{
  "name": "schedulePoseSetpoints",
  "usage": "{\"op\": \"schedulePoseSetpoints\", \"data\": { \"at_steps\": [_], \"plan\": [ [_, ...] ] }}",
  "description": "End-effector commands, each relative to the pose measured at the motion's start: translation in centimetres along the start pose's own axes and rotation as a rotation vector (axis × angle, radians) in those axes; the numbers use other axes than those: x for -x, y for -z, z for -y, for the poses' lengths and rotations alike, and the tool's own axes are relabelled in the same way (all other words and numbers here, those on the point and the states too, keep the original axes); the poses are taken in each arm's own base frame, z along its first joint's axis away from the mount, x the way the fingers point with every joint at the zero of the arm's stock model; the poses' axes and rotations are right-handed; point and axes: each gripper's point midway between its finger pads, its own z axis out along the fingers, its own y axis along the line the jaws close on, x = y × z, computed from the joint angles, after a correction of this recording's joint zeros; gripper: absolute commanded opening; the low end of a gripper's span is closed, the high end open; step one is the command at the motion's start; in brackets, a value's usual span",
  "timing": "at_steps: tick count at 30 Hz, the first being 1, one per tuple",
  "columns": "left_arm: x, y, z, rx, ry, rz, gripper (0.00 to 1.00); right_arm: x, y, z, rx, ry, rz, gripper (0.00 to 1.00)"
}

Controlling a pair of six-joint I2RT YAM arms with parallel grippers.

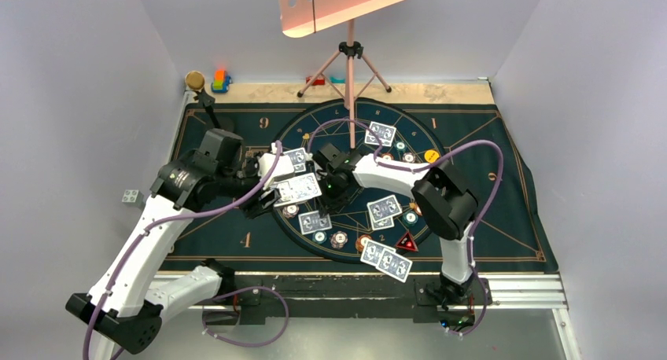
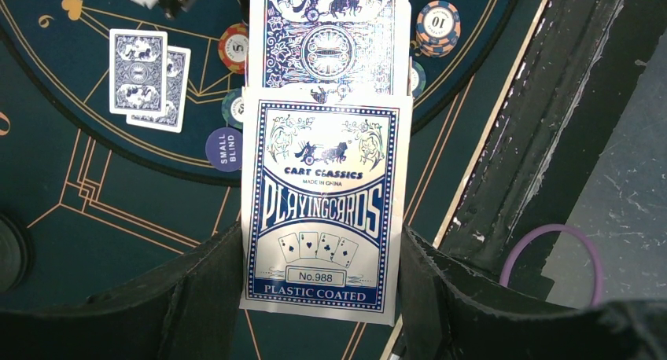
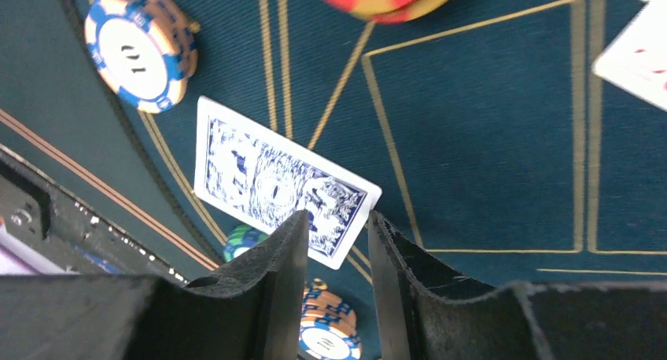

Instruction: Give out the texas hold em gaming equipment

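Note:
My left gripper is shut on a blue-and-white playing-card box, held by its long sides above the mat; blue-backed cards stick out of its far end. My right gripper hovers low just right of the box. Its fingers stand a narrow gap apart with nothing clamped. One blue-backed card lies flat just beyond the tips, over a teal chip. Face-down card pairs and striped chips ring the circle. A dark-blue disc, yellow disc and red-black triangular marker lie there too.
The dark gold-lined mat covers the table. A music stand's tripod stands at the back centre. Coloured toy blocks sit at the back left, a small die off the mat's left. A black rail runs along the near edge.

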Motion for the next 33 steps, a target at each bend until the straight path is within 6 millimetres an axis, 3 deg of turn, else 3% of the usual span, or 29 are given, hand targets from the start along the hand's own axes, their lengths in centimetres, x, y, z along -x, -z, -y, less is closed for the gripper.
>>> {"op": "schedulePoseSetpoints", "data": {
  "at_steps": [1,17,20,24,27,33],
  "plan": [
    [1.8,1.5,-0.2,0.029,-0.019,0.073,0.0,0.0,0.5,-2.3,0.078,0.069,-0.005,0.36],
    [1.8,1.8,-0.2,0.034,-0.019,0.066,0.0,0.7,1.3,-4.2,0.141,0.21,0.02,0.27],
    [1.7,1.7,-0.1,0.031,-0.018,0.064,0.0,2.3,3.9,-4.0,0.104,0.199,0.114,0.27],
    [1.4,1.6,0.1,0.025,-0.014,0.06,0.0,3.9,8.4,-2.7,0.095,0.121,0.217,0.39],
    [1.4,1.6,0.2,0.021,-0.009,0.069,0.0,3.3,10.5,-0.7,0.089,0.052,0.233,0.51],
    [2.3,1.4,0.8,-0.003,0.02,0.127,0.0,1.0,13.0,3.5,-0.021,-0.046,0.237,0.57]
  ]
}}
